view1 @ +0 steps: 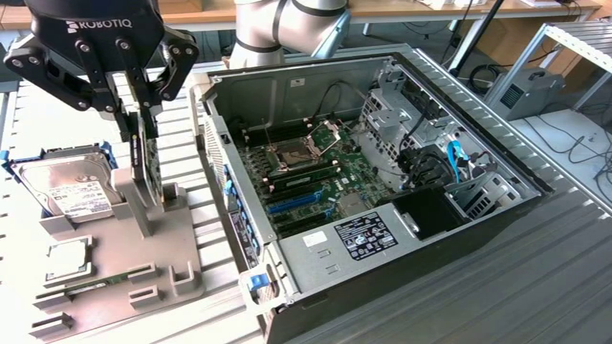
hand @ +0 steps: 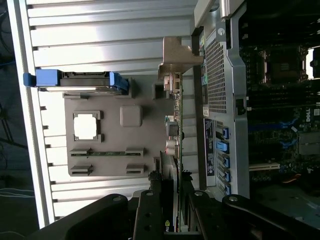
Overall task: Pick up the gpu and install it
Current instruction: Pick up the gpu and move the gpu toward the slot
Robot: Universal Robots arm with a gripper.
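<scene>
The hand (view1: pixel 142 130) grips narrowly the gpu (view1: pixel 151 175), which stands on edge at the gray holder (view1: pixel 186 276) beside the open case (view1: pixel 287 89). The pick-up step seems in hand; I think lifting calls for a straight, upright pull.

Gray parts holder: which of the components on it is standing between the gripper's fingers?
The gpu, the green card standing on edge, clamped by the gripper. The hard drive with the white label sits apart, untouched.

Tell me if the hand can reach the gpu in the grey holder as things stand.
Likely yes: the hand sits right over the upright gpu, a finger on each side of the card, with nothing in the way.
</scene>
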